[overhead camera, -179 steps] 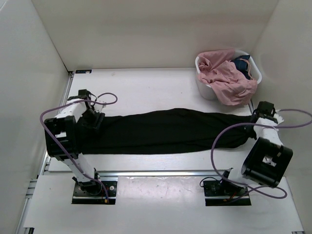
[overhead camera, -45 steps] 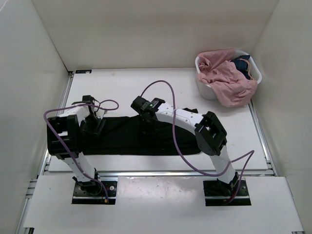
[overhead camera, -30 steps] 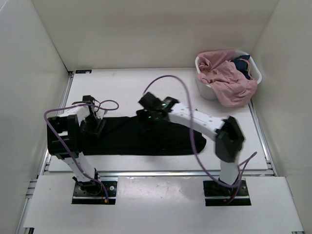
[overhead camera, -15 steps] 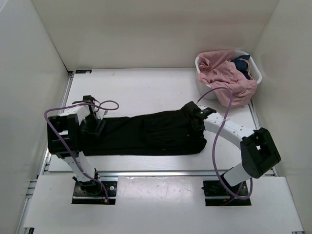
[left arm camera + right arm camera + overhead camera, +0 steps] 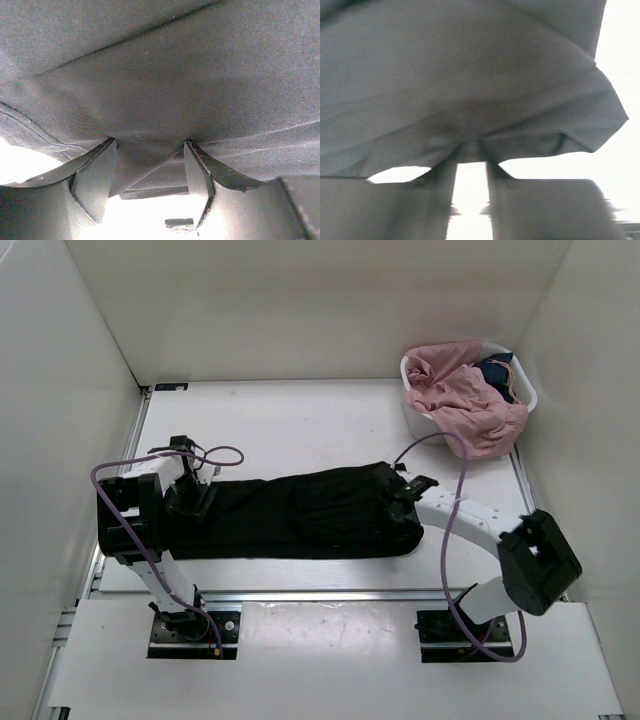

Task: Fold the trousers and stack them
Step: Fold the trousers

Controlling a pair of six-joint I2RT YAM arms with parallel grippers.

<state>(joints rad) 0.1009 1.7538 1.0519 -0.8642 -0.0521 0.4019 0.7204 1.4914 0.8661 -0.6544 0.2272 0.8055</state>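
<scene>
The black trousers [image 5: 300, 515] lie folded across the table, from the left arm to just right of the middle. My left gripper [image 5: 190, 498] sits on their left end. In the left wrist view its jaws [image 5: 147, 142] stand partly apart with the black cloth [image 5: 175, 75] lying flat beneath them. My right gripper [image 5: 398, 502] is at the right, folded end. In the right wrist view its jaws [image 5: 470, 150] are partly open, with a bunch of the cloth [image 5: 445, 75] at their tips.
A white basket [image 5: 425, 425] stands at the back right, holding a pink garment [image 5: 460, 395] that spills over its rim and a dark blue garment [image 5: 497, 370]. White walls enclose the table on three sides. A metal rail [image 5: 300, 592] runs along the front edge.
My right gripper carried the leg ends leftwards over the trousers, shortening them, then swung back to the right, folded end. My left gripper has stayed at the left end.
</scene>
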